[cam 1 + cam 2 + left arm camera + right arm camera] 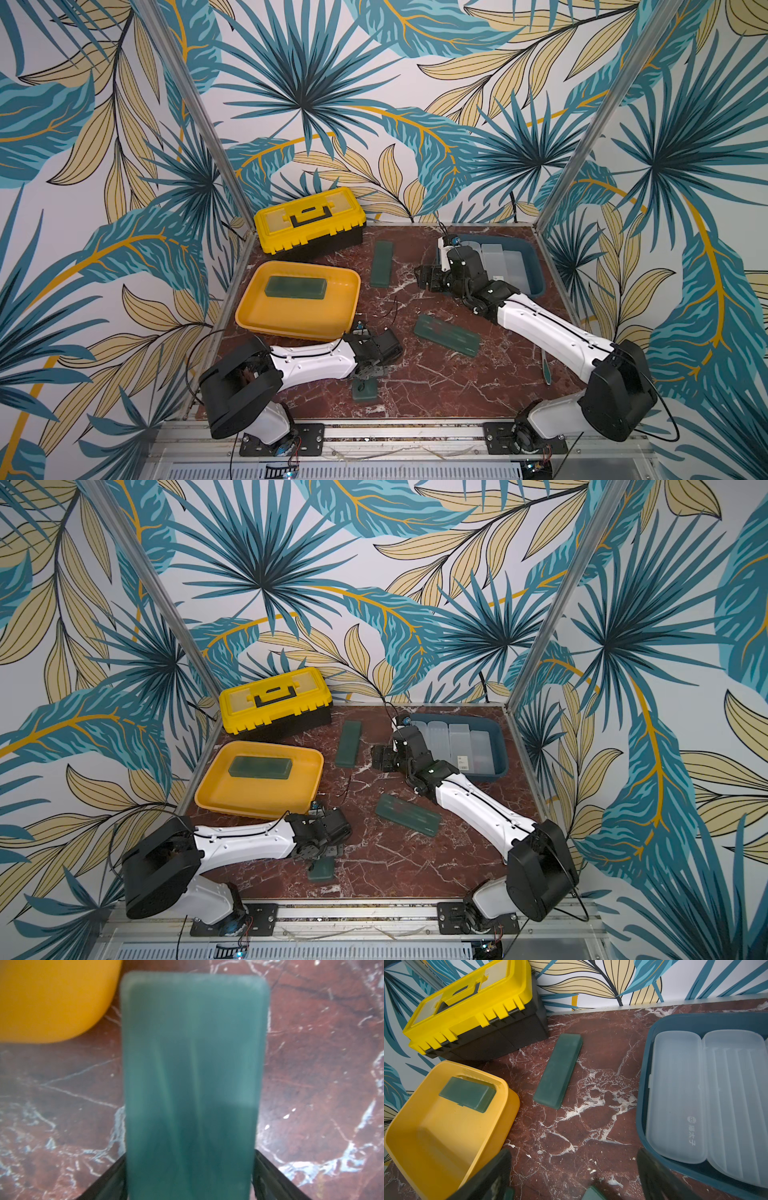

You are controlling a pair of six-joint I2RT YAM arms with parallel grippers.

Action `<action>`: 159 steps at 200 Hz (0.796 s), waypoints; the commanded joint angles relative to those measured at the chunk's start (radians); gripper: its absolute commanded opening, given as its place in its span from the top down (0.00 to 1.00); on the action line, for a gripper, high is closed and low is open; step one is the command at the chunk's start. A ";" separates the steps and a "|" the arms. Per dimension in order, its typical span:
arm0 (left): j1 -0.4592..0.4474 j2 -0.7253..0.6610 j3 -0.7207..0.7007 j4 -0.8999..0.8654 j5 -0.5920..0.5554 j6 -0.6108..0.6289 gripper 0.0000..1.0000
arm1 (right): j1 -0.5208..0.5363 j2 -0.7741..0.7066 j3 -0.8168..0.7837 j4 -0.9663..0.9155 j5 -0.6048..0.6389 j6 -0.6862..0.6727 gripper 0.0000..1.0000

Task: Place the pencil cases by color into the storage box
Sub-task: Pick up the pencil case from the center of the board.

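Observation:
My left gripper (190, 1157) points down at the table's front, shut on the sides of a dark green pencil case (193, 1076), of which one end shows in a top view (365, 391). Another green case (296, 286) lies in the yellow storage box (291, 328). A further one (382, 264) lies on the table at mid-back, and one more (448, 334) lies slanted at the centre. Frosted white pencil cases (503, 262) fill the blue storage box (536, 266) at back right. My right gripper (424, 276) hovers open and empty left of the blue box, its fingers (500, 1167) over bare marble.
A yellow-and-black toolbox (309, 218) stands shut at the back left, behind the yellow box. A thin green piece (546, 365) lies beside my right arm near the right wall. Patterned walls and metal posts enclose the red marble table (436, 386).

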 commanded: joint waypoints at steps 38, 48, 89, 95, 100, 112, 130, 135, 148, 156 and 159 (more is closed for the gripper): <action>0.014 0.030 0.041 -0.001 0.014 0.034 0.22 | -0.017 -0.019 -0.040 0.033 -0.013 0.015 0.06; 0.012 0.026 0.047 -0.002 0.012 0.037 0.27 | -0.020 -0.026 -0.041 0.032 -0.013 0.013 0.06; -0.009 0.013 0.088 -0.002 0.002 0.088 0.40 | -0.037 -0.069 -0.048 0.014 -0.004 0.007 0.06; -0.022 0.018 0.105 -0.003 -0.004 0.107 0.40 | -0.041 -0.075 -0.050 0.011 0.000 0.007 0.06; -0.031 0.026 0.123 -0.011 -0.010 0.119 0.40 | -0.043 -0.081 -0.052 0.009 0.005 0.007 0.06; -0.053 0.052 0.166 -0.024 -0.014 0.157 0.40 | -0.049 -0.093 -0.056 0.004 0.013 0.007 0.06; -0.074 0.091 0.223 -0.036 -0.015 0.207 0.40 | -0.058 -0.116 -0.063 -0.005 0.023 0.006 0.06; -0.079 0.101 0.236 -0.039 -0.017 0.219 0.40 | -0.062 -0.122 -0.066 -0.007 0.025 0.005 0.06; -0.087 0.113 0.267 -0.041 -0.014 0.256 0.40 | -0.072 -0.138 -0.072 -0.015 0.025 0.005 0.06; -0.091 0.117 0.288 -0.046 -0.018 0.277 0.40 | -0.078 -0.149 -0.076 -0.020 0.025 0.005 0.06; -0.093 0.117 0.295 -0.049 -0.018 0.284 0.40 | -0.081 -0.153 -0.077 -0.022 0.025 0.005 0.06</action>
